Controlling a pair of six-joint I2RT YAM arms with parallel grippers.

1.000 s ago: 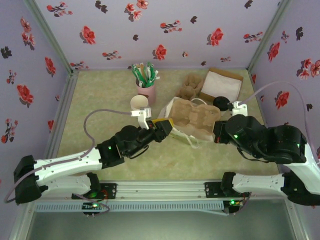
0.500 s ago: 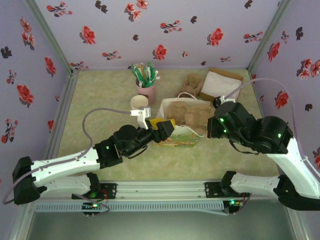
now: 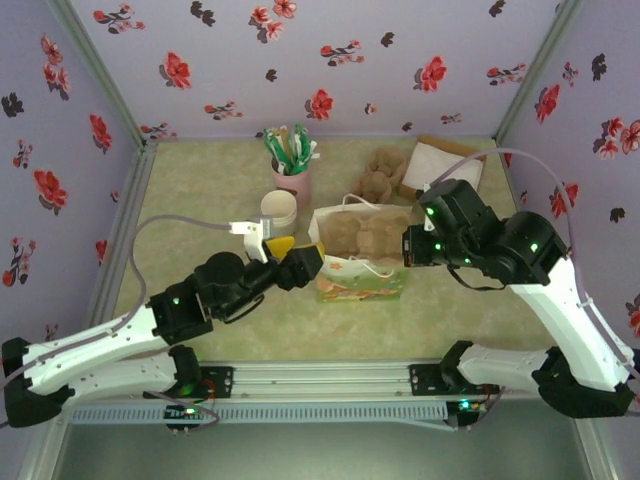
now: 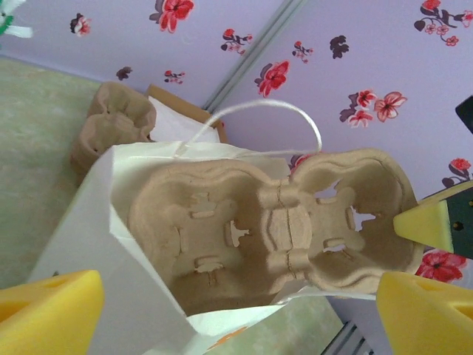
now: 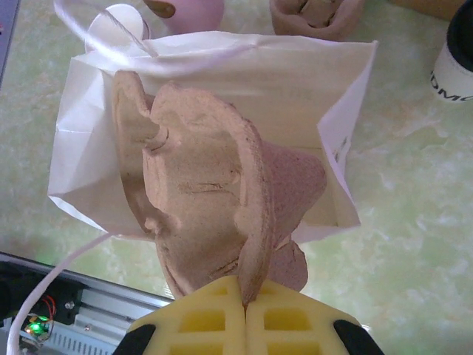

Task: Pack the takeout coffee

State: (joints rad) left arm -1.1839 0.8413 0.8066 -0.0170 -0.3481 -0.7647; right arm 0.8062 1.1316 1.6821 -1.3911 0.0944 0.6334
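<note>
- Seen from above, the white paper bag (image 3: 358, 284) stands upright in the middle of the pale green marbled bench (image 3: 200, 190). Its mouth is open and its near face is printed in green and orange.
- The brown pulp carrier (image 3: 368, 232), matte and moulded, sits in that mouth.
- The left jaws stand wide open just beside the bag's left edge, their yellow foam pads (image 3: 283, 244) apart and holding nothing.
- The right arm (image 3: 480, 245) leans over the bag's right side.
- Along the back are a pink cup (image 3: 292, 183) of green sachets, a stack of cream cups (image 3: 279, 210), spare pulp carriers (image 3: 380, 170) and a flat brown box (image 3: 447, 160) lined with white paper.
- In the left wrist view the carrier shows rounded, fibrous pockets with cut tabs. The bag's smooth wall wraps its left part, while the right part juts past the rim.
- A thin white cord handle (image 4: 259, 111) arches above the carrier.
- The left pads sit in the lower corners of that view, far apart and touching nothing.
- A yellow pad of the right jaws meets the carrier's right rim.
- In the right wrist view the right jaws are closed tight on the carrier's thin rim, their ribbed pads pressed together. The carrier points edge-on down into the bag's mouth.
- The takeout coffee (image 5: 460, 63) stands on the bench at the upper right, outside the bag and apart from it. It has a dark lid and a white wall with dark lettering.
</note>
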